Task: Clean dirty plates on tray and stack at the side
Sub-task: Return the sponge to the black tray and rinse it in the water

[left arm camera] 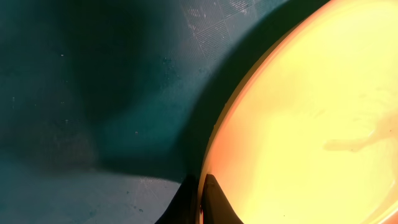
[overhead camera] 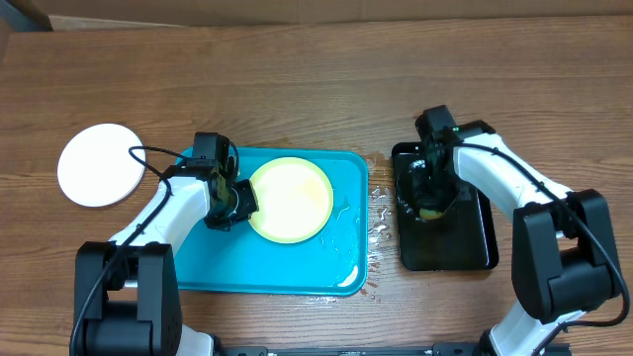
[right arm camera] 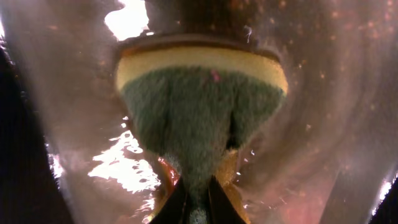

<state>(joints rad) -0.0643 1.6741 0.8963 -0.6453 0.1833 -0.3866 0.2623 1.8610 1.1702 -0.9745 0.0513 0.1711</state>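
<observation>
Table (overhead camera: 297,79): brown wood grain.
Left: a white plate (overhead camera: 99,165) is laid alone.
Centre: the cyan tray (overhead camera: 287,267) is set.
Right: a black tray (overhead camera: 473,242) is set.
Between trays: what seems to be spilled water (overhead camera: 380,213) is seen.

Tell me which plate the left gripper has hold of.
The pale yellow plate on the cyan tray: the left gripper pinches its rim. The white plate lies off the tray on the table, untouched.

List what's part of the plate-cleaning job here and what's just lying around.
Job: yellow plate on the blue tray, white plate on the table, sponge in the right gripper, black tray that wets the sponge.
Just there: water spilled between the trays.
</observation>
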